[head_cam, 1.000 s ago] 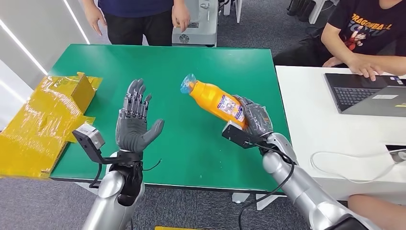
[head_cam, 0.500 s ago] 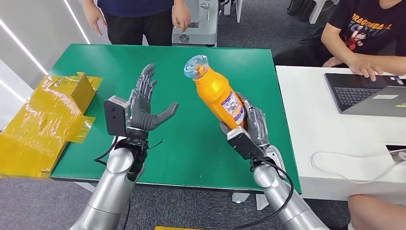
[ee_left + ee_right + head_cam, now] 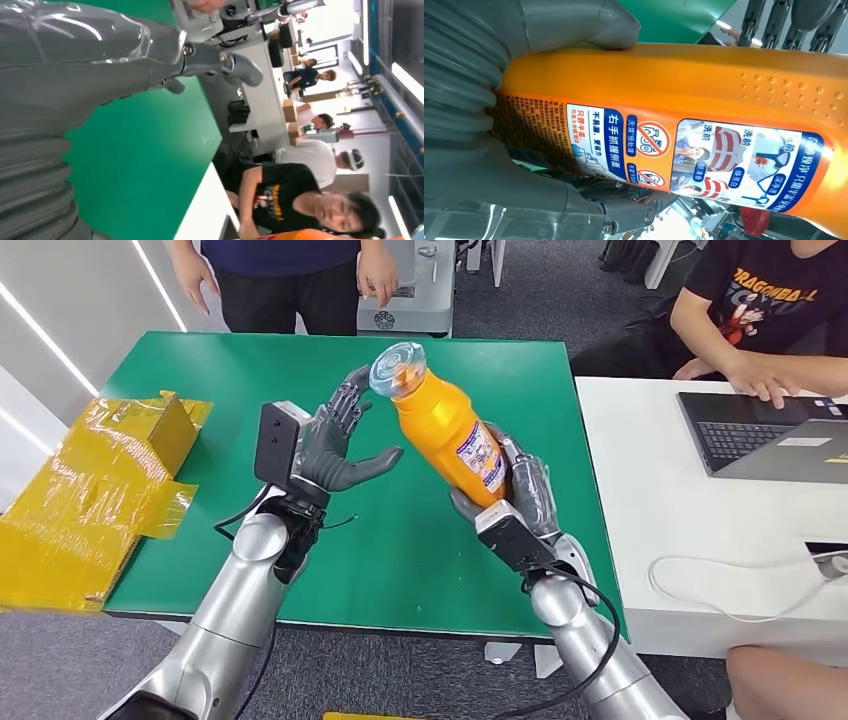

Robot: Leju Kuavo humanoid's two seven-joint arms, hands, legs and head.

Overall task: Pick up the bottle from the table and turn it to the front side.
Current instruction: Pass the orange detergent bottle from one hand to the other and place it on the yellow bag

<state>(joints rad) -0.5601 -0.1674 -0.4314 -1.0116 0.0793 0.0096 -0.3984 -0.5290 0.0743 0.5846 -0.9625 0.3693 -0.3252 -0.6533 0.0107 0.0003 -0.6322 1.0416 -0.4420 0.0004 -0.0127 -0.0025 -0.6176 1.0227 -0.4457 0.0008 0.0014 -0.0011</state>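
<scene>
The right robot hand (image 3: 520, 490) is gripping the orange bottle (image 3: 445, 425) around its lower body, fingers wrapping one side and the thick grey thumb (image 3: 574, 22) pressing the other, holding it raised and tilted with the cap end up and leaning toward the robot's left. The right silver arm is reaching up from the lower right, wrist bent. The left robot hand (image 3: 340, 445) is hovering just beside the bottle's upper part, palm facing it, fingers spread and extended, thumb sticking out sideways, holding nothing. The left arm is angling up from the lower left.
</scene>
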